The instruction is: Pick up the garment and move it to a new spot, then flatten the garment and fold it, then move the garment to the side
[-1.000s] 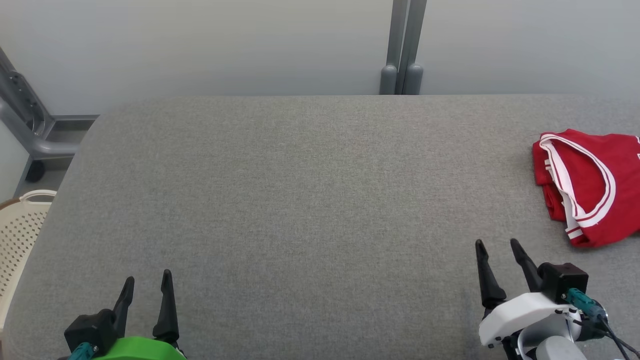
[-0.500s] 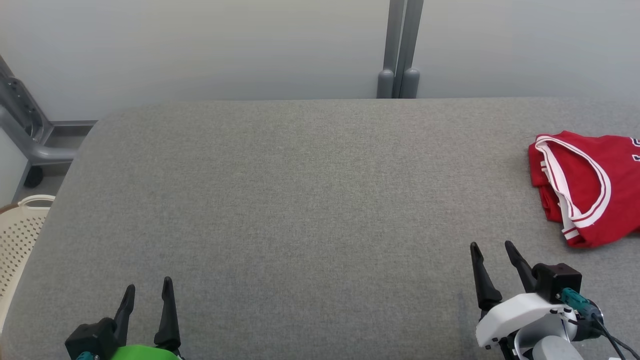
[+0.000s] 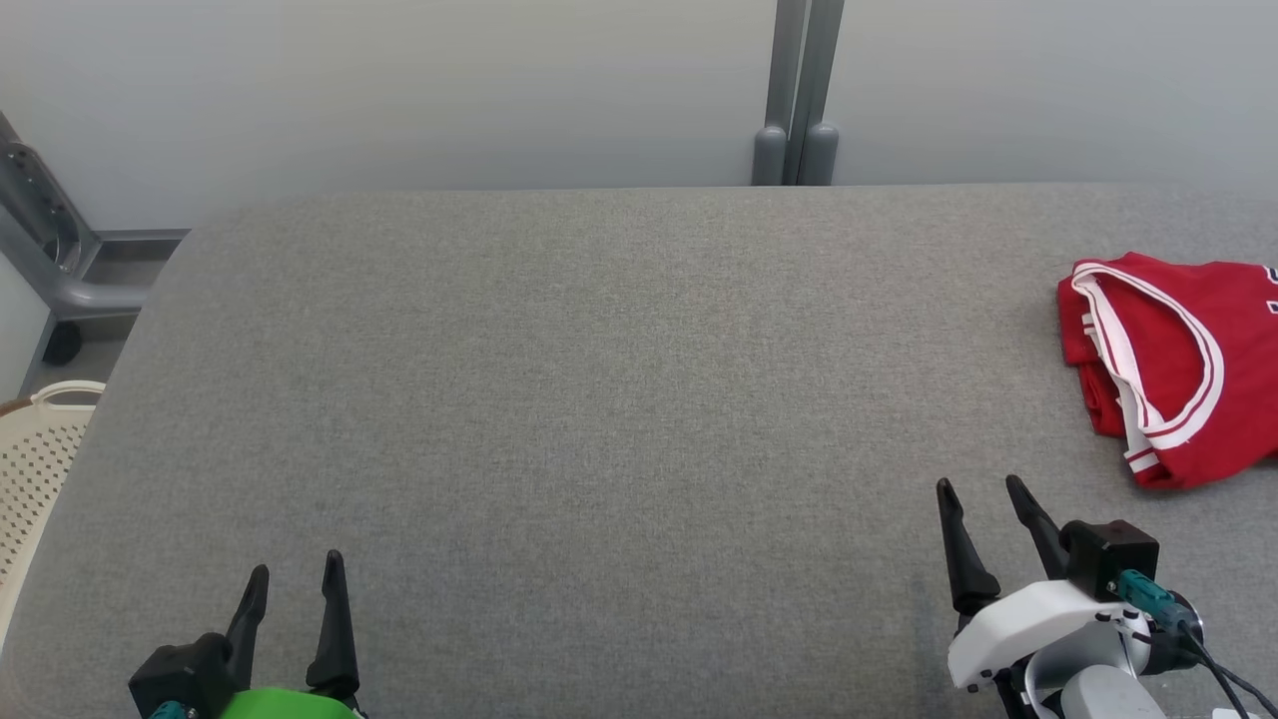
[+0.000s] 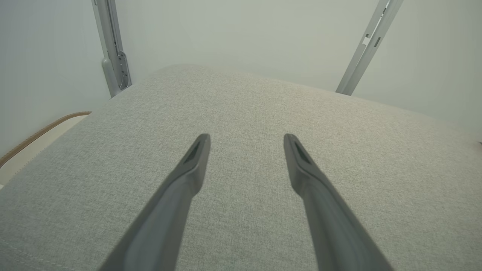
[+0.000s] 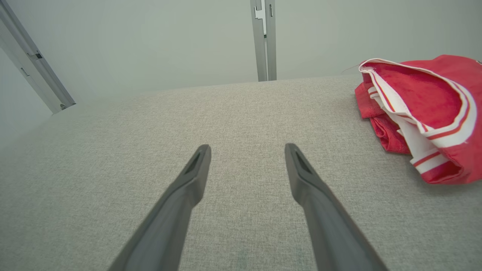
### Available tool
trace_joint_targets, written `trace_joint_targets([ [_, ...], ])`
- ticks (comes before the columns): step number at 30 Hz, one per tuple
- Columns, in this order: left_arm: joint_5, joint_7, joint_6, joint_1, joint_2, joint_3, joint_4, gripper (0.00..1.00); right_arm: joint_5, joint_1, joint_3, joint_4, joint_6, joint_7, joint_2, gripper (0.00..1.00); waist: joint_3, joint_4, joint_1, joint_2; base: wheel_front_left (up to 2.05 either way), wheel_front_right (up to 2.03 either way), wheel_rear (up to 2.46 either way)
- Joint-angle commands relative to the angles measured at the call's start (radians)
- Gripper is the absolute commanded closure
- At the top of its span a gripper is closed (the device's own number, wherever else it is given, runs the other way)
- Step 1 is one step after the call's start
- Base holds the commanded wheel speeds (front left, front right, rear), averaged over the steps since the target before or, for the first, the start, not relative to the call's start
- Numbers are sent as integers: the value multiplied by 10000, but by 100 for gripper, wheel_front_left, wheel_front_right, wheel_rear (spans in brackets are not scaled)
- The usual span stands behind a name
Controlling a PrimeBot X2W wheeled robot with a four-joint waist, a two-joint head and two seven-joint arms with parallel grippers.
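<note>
the garment (image 3: 1183, 369) lies folded at the far right of the grey padded table (image 3: 599, 399) — a red jersey with white bands and thin red stripes along its openings. it is folded over on itself in a compact, layered bundle, and part of it runs off the right edge of the head view. it rests on the table apart from both grippers.

the right gripper (image 3: 977, 481) hovers low over the near right part of the table. its two dark fingers are spread wide over bare fabric, holding nothing. the garment sits ahead of it and off to its right, near but clearly apart. from the right wrist camera the bundle shows at the upper right, beyond and beside the right-hand finger, with a white-edged opening turned up toward the lens.

the left gripper (image 3: 296, 561) is at the near left corner, well apart from the garment, with most of the table's width between them. its fingers are spread wide too, and empty — grey weave lies between the tips in the left wrist camera's view.

past the table's left edge stands a cream perforated basket (image 3: 35, 469), cut off by the frame. behind the table there is a pale wall (image 3: 399, 90), a pair of grey upright posts (image 3: 796, 100) at the far edge, and a slanted grey metal frame (image 3: 45, 240) in the left corner.
</note>
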Motion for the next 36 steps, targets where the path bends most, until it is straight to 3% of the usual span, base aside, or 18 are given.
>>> trace_joint_targets([
  [1, 110, -28, -59, -101, -39, 59, 17, 0, -5, -44, 19, -23, -4, -46, -29, 0, 4, 1, 0, 0, 0, 0, 0],
  [8, 143, -30, -161, -182, -68, 145, 103, 0, 114, -40, -71, -66, -4, -74, -25, 0, 29, 42, 0, 0, 0, 0, 0],
  [9, 77, 0, -151, -39, -48, 117, 105, 100, 106, 0, -67, -40, -2, -31, -4, 100, 30, 41, 0, 0, 0, 0, 0],
  [13, 11, 83, -157, 45, -127, 102, 318, 100, 170, 116, -95, 179, 0, 7, 38, 100, 33, 40, 0, 0, 0, 0, 0],
  [36, -3285, 1280, -521, -826, -512, 797, 483, 100, 4320, 60, -485, -432, 0, 947, 17, 100, 78, -46, 0, 0, 0, 0, 0],
])
